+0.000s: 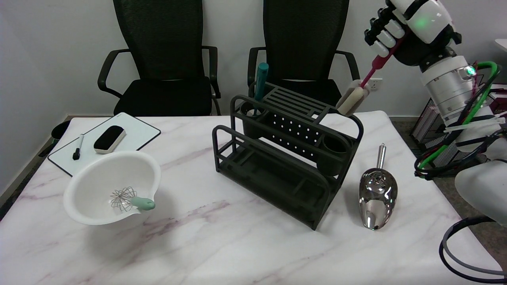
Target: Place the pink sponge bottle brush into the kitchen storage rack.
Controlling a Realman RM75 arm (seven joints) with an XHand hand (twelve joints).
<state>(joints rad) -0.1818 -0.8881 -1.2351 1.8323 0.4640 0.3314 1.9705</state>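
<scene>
My right hand (pixel 390 29) is raised at the upper right and grips the pink handle of the bottle brush (pixel 362 87). The brush hangs tilted, its pale sponge head (pixel 351 101) pointing down and left, just above the rack's back right corner. The dark storage rack (pixel 285 150) stands in the middle of the table. It has a slatted top shelf, a round cup (pixel 332 152) at its right end and another cup at the back left that holds a teal-handled tool (pixel 260 81).
A shiny metal scoop (pixel 377 192) lies right of the rack. At the left sits a white bowl (pixel 113 186) holding a small whisk (pixel 128 200). Behind it lies a whiteboard (pixel 105 140) with an eraser and a marker. Two black chairs stand behind the table.
</scene>
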